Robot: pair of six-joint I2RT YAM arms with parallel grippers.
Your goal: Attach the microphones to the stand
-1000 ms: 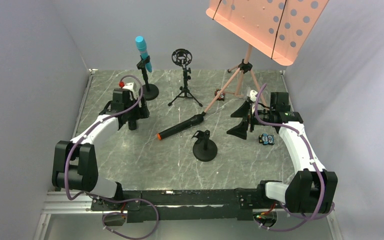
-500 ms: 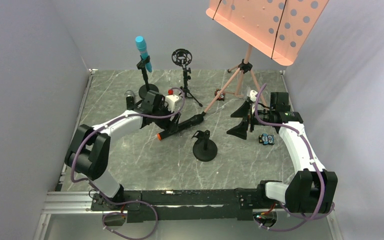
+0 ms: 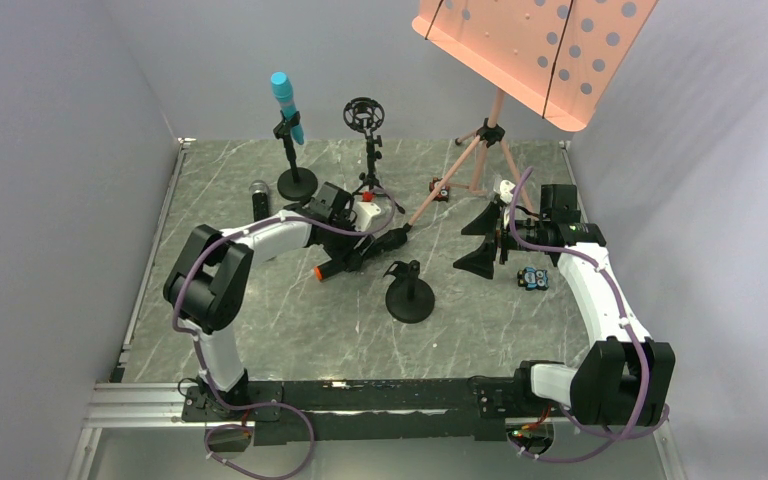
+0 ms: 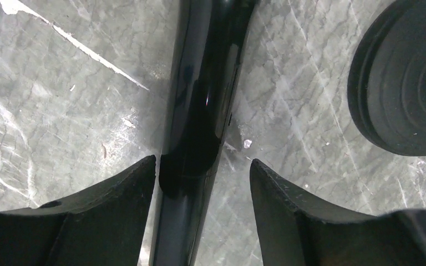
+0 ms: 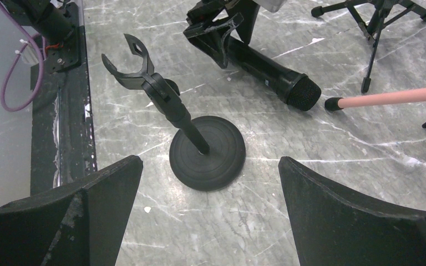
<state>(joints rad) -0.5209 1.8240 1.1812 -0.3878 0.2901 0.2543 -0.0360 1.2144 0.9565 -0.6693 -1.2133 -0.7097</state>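
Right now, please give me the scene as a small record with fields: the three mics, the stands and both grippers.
cyan mic: clipped in the round stand, back left
black mic: lying on the table, orange end nearer the arm bases
silver mic: on the table, left of the round stand
clip stand: upright, empty, beside the black mic
tripod stand: empty
left gripper: open, astride the black mic, not yet shut on it
right gripper: open, holding nothing
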